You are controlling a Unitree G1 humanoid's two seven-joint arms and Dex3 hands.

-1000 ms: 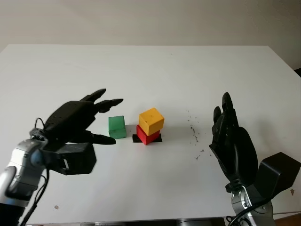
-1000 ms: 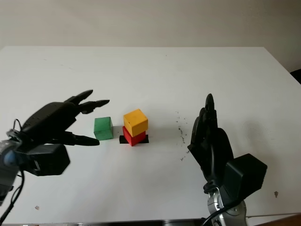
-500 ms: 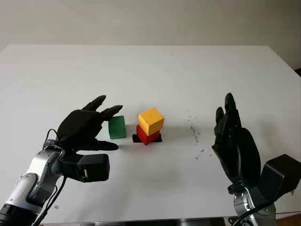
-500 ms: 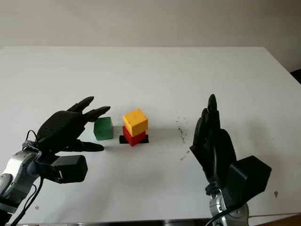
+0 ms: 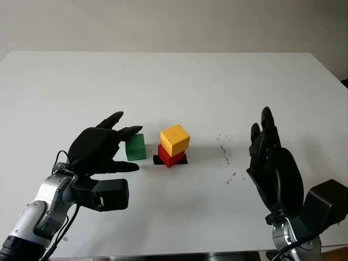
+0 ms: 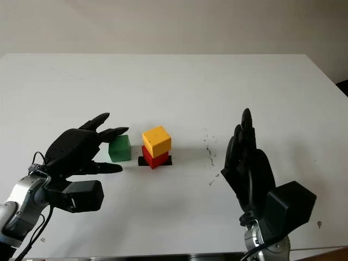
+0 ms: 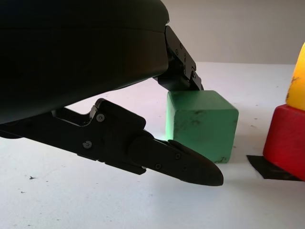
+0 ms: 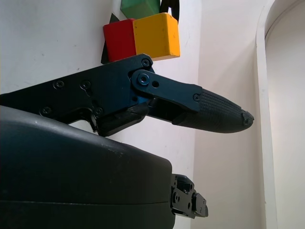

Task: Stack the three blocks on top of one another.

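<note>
I have the left hand (image 5: 100, 149) low over the white bench (image 5: 174, 81), just to the left of the green block (image 5: 135, 147). Its fingers are uncurled and reach toward the block; it holds nothing. From the head camera, one fingertip sits at the block's upper far edge and the thumb (image 5: 122, 167) runs along the bench in front of the block's near side. In the left wrist view the thumb (image 7: 181, 162) crosses in front of the green block's lower face and another finger (image 7: 183, 67) sits behind its top edge, so the block lies between them. I cannot tell whether either finger actually touches it.

The green block stands on the bench by itself, just beside the other two and apart from them. The red block (image 5: 171, 155) sits on a small black patch (image 5: 184, 160) on the bench, and the yellow block (image 5: 174, 140) sits on top of the red one, turned a little relative to it.

My right hand (image 5: 274, 168) is open and held upright, palm toward the blocks, well to the right of the stack. It holds nothing. Between it and the stack there is a scatter of dark specks (image 5: 225, 155) on the bench.
</note>
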